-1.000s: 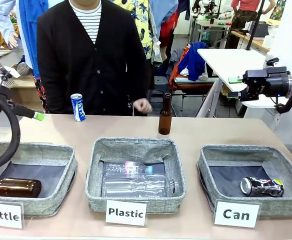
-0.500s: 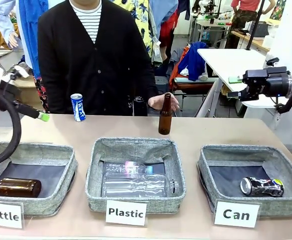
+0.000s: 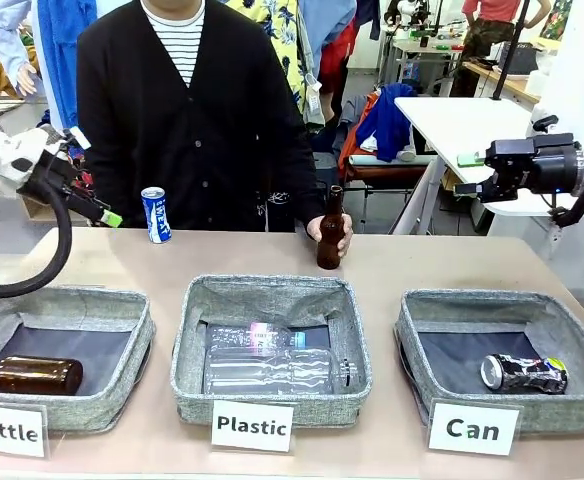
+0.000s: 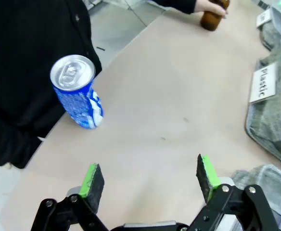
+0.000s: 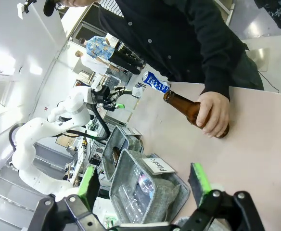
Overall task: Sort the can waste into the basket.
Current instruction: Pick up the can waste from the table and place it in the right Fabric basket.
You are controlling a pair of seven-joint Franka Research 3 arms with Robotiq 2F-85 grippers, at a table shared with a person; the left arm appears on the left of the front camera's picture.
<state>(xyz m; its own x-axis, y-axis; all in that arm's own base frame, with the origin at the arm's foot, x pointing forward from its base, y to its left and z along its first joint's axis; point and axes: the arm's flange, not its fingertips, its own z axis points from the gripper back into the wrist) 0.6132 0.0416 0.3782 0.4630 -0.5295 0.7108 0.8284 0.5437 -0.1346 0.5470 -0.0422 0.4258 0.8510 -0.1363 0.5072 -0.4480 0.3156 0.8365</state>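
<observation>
Jaws of left gripper (image 4: 149, 177): wide open, nothing held between the green pads (image 4: 93, 179) (just bare table (image 4: 179, 96) under them).
Jaws of right gripper (image 5: 145, 183): wide open too, nothing held.
Left gripper spot: up in the air over the far left corner of the table, near the blue-and-white can (image 3: 155, 214) but not touching it.
Right gripper spot: high up off the right side, well apart from everything on the table, pointing in toward the middle.
Blue-and-white can: standing upright at the far edge of the table, right in front of the person (image 3: 187, 110), not in any basket.
Black-and-silver can (image 3: 524, 373): lying on its side inside the Can basket (image 3: 410, 335), yellow-green end to the right (dented a bit).
Can basket: at the right end of the row of three, with a white card (image 3: 472, 428) reading "Can" in front.
Standing brown bottle (image 3: 331, 235): upright on the table behind the middle basket, with the person's hand (image 3: 345, 232) wrapped around its lower part.
Plastic basket (image 3: 194, 385): in the middle, with clear plastic bottles (image 3: 272, 370) lying inside.
Bottle basket (image 3: 122, 400): at the left end, with a lying brown bottle (image 3: 27, 375) inside on its side.
</observation>
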